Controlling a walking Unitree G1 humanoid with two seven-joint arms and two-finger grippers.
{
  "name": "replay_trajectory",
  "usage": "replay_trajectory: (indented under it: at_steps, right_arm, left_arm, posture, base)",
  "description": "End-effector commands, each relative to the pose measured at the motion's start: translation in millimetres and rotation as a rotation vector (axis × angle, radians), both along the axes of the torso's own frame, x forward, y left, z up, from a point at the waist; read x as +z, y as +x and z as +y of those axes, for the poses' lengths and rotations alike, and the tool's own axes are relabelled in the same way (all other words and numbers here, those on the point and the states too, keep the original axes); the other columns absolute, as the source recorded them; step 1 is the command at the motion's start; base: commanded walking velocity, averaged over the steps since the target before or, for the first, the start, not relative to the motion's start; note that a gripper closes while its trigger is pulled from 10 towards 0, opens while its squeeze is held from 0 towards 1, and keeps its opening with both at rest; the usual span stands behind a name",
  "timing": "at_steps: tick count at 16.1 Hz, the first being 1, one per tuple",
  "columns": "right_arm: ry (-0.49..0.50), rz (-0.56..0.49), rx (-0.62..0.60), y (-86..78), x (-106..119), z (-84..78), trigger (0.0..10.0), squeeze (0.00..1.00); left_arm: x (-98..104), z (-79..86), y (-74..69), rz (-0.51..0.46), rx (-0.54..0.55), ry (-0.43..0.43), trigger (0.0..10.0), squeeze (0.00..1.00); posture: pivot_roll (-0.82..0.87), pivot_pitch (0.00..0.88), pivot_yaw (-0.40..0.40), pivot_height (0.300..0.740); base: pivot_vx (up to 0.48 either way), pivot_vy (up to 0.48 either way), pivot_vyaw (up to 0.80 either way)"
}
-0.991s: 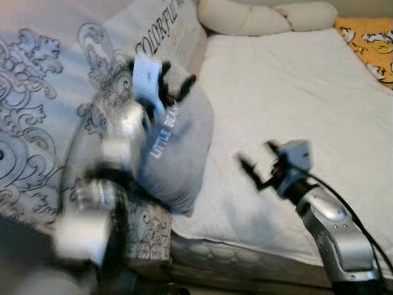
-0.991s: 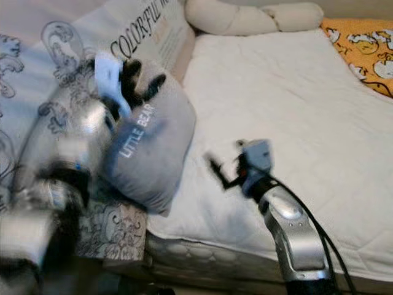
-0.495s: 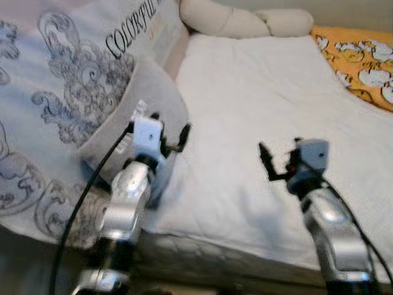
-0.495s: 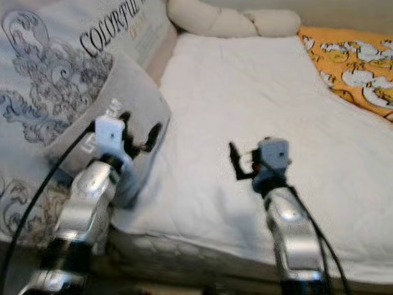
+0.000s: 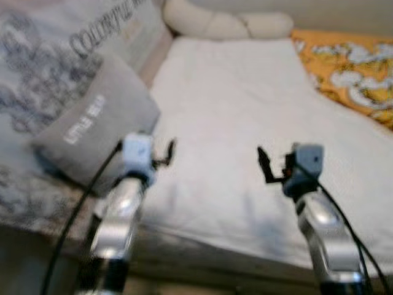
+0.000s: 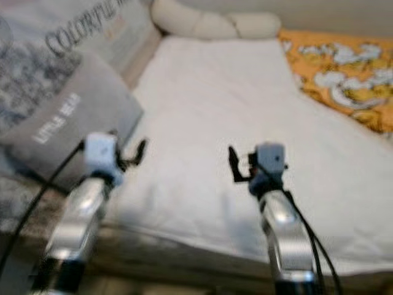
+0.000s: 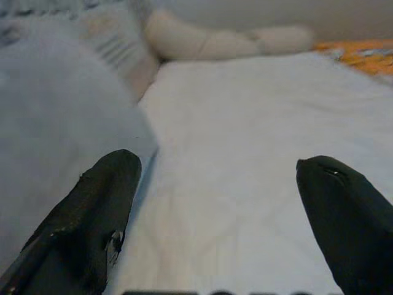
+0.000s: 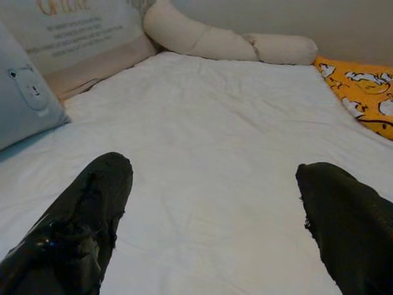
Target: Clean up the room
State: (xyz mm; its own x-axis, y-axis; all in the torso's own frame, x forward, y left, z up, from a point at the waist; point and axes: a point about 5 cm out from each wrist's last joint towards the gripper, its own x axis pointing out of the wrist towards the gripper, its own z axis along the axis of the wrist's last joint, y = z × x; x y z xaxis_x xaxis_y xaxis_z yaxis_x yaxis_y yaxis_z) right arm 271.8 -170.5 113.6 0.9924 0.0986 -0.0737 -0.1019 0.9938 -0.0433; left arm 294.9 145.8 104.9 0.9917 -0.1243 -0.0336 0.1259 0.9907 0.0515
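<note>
A bed with a white quilted mattress cover [image 5: 233, 117] spreads across the scene. At its far end lies a long cream bolster cushion [image 5: 224, 24]. An orange blanket printed with white cartoon figures [image 5: 353, 64] covers the right far corner. A beige wall [image 8: 295, 18] rises behind the bolster.

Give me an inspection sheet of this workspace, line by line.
Surface: white mattress, bare in the middle.
Job's things: grey pillow lying at the bed's left side, against a patterned duvet.
Clutter: cream bolster at the far end; orange patterned blanket on the right.
Grippers: left gripper open beside the pillow; right gripper open over the mattress.
Cables: black cable along the left arm; another along the right.
Surroundings: beige wall behind the bolster.
</note>
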Motion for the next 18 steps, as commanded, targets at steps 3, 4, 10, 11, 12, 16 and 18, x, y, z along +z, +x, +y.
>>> replay_trajectory:
  at_steps: [3, 4, 10, 11, 12, 16, 18]
  right_arm:
    - [0.009, 0.025, -0.010, 1.3, -4.9, -3.6, 10.0, 1.00]
    - [0.013, 0.028, -0.011, 2.1, -5.4, -3.6, 10.0, 1.00]
    - [0.012, 0.039, -0.017, 3.4, -7.0, -6.5, 10.0, 1.00]
    - [0.013, 0.041, -0.013, 3.4, -7.3, -5.9, 10.0, 1.00]
    - [0.010, 0.046, -0.011, 3.4, -8.1, -5.8, 10.0, 1.00]
    - [0.022, 0.051, -0.010, 3.5, -9.2, -6.0, 10.0, 1.00]
    - [0.033, 0.061, -0.018, 1.5, -11.5, -7.1, 10.0, 1.00]
  left_arm:
    - [6.3, -4.3, -1.1, -0.009, 0.010, -0.009, 10.0, 0.96]
    - [6.5, -4.0, -1.0, -0.009, 0.021, -0.007, 10.0, 0.96]
    - [4.5, -1.0, -4.5, 0.009, 0.083, -0.028, 10.0, 0.98]
    - [4.5, -1.6, -4.9, 0.010, 0.085, -0.025, 10.0, 0.98]
    - [4.3, -3.2, -5.4, 0.012, 0.076, -0.022, 10.0, 0.99]
    - [4.4, -2.6, -5.6, 0.011, 0.074, -0.011, 10.0, 0.99]
    - [1.4, -2.4, -7.1, 0.031, 0.059, 0.000, 10.0, 0.98]
  posture:
    - [-0.11, 0.000, 0.038, 0.740]
    - [-0.11, 0.000, 0.036, 0.740]
    - [-0.10, 0.000, 0.017, 0.740]
    - [-0.10, 0.000, 0.015, 0.740]
    - [-0.10, 0.000, 0.014, 0.740]
    - [-0.10, 0.000, 0.015, 0.740]
    - [-0.10, 0.000, 0.015, 0.740]
  base:
    - [0.000, -0.480, 0.00]
    - [0.000, -0.480, 0.00]
    - [0.000, -0.480, 0.00]
    - [0.000, -0.480, 0.00]
    - [0.000, -0.480, 0.00]
    - [0.000, -0.480, 0.00]
    - [0.000, -0.480, 0.00]
